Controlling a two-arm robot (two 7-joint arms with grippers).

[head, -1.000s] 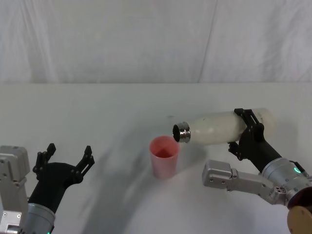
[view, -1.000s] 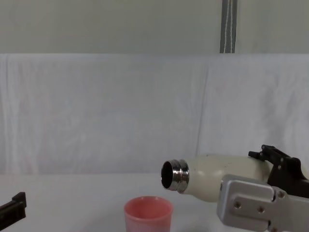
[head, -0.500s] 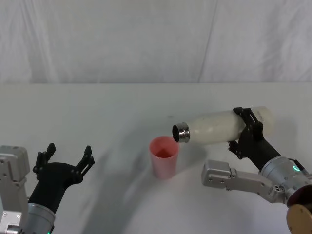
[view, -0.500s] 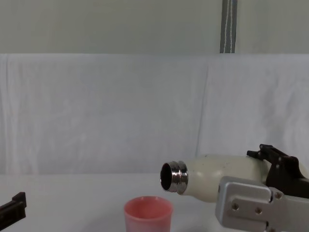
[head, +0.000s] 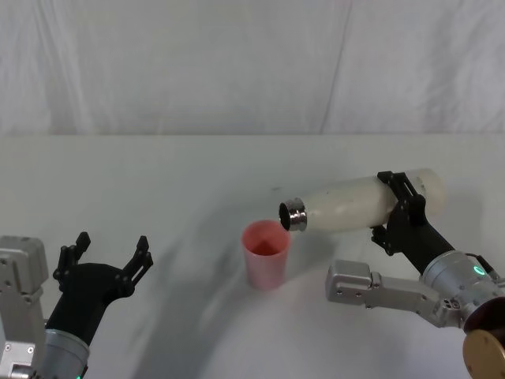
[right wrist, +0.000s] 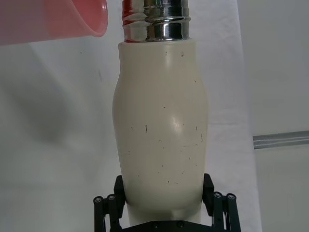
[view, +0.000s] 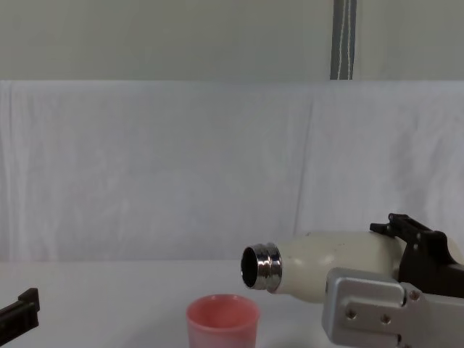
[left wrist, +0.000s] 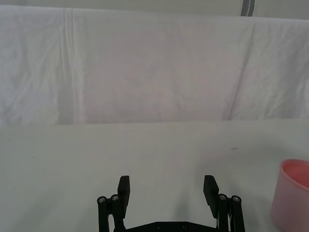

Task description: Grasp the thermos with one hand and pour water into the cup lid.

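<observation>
Cream-white and matte, the thermos is lying almost level in the air at the right of centre in the head view, its shiny steel neck pointing left and sitting just above and beside the rim of the cup lid. In the chest view the open mouth of the thermos is hanging just over the pink cup lid at the lower middle of the frame. The right gripper is clamping the thermos near its base, black fingers pressing on both sides of the body. The cup lid is standing upright on the white table. At the lower left of the head view the left gripper is idling, fingers spread wide and grasping nothing.
</observation>
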